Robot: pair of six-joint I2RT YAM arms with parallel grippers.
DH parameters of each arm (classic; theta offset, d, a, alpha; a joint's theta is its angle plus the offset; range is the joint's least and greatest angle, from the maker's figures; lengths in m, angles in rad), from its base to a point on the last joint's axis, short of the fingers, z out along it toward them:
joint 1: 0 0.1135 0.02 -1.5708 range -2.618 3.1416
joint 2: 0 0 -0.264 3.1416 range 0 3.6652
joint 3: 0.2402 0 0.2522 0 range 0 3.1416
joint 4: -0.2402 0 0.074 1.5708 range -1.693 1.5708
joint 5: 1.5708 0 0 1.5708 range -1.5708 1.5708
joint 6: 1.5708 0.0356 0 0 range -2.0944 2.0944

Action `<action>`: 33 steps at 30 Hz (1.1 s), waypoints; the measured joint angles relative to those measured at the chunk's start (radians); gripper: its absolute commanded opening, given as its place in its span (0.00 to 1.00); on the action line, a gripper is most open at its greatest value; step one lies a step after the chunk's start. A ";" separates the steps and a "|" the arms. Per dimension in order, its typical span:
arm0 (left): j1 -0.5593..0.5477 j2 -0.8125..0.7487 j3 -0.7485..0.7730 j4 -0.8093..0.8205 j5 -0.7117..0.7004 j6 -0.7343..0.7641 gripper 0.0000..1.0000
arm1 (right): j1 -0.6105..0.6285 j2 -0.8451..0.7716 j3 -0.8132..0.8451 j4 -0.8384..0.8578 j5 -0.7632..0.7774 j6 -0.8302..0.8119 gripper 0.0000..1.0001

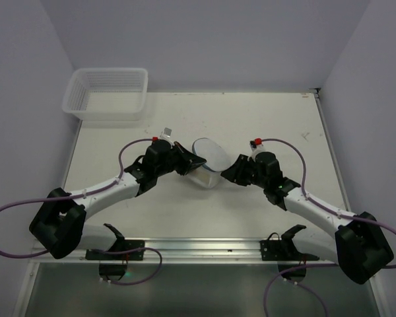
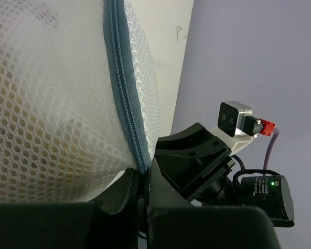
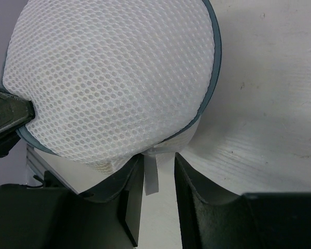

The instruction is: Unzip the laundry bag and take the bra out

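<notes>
We see the laundry bag (image 1: 210, 154) at the middle of the desk (image 1: 264, 125), between the 2 arms, tilted so that 1 domed half faces up. The left fingers (image 1: 193, 162) reach it from the left and the right fingers (image 1: 226, 172) from the right and slightly nearer.

In the left wrist view the white mesh fills the left side, and the grey-blue zip rim (image 2: 123, 88) runs down it to the left fingers. Those fingers are pressed together and pinch the bag at the rim. The zip is closed along the stretch we can see. A faint tan tint shows through the mesh, but we cannot tell what lies inside.

In the right wrist view the dome sits above the right fingers. They stand partly spread, with a small white tab (image 3: 151, 176) hanging from the bag's edge in the gap between them. We do not see them clamp it.

A white latticed basket (image 1: 107, 96) stands at the far left corner of the desk, well apart from the bag.
</notes>
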State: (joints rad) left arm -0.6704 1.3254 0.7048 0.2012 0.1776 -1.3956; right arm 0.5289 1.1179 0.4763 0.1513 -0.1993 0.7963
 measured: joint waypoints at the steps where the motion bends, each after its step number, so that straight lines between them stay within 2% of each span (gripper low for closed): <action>1: 0.000 0.000 0.000 0.000 0.001 0.000 0.00 | 0.000 -0.002 0.000 0.000 -0.001 -0.005 0.30; 6: 0.000 -0.004 0.000 -0.005 0.002 0.002 0.00 | 0.000 -0.014 0.000 0.000 -0.003 -0.031 0.34; 10: 0.001 -0.016 -0.012 -0.007 0.002 0.005 0.00 | -0.002 -0.043 0.000 -0.012 -0.007 -0.064 0.42; 12: 0.004 -0.021 -0.019 -0.008 0.002 0.010 0.00 | -0.005 -0.064 0.000 -0.026 -0.010 -0.086 0.43; 23: 0.035 -0.026 -0.023 -0.032 0.031 0.046 0.00 | -0.048 -0.112 0.000 -0.077 -0.048 -0.204 0.41; 33: 0.042 -0.027 -0.023 -0.033 0.053 0.047 0.00 | -0.047 -0.035 0.000 -0.053 -0.089 -0.261 0.38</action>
State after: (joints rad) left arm -0.6289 1.2987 0.6819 0.1680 0.2306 -1.3491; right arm 0.4816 1.0824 0.4767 0.0982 -0.2886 0.5350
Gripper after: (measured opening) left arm 0.031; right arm 0.381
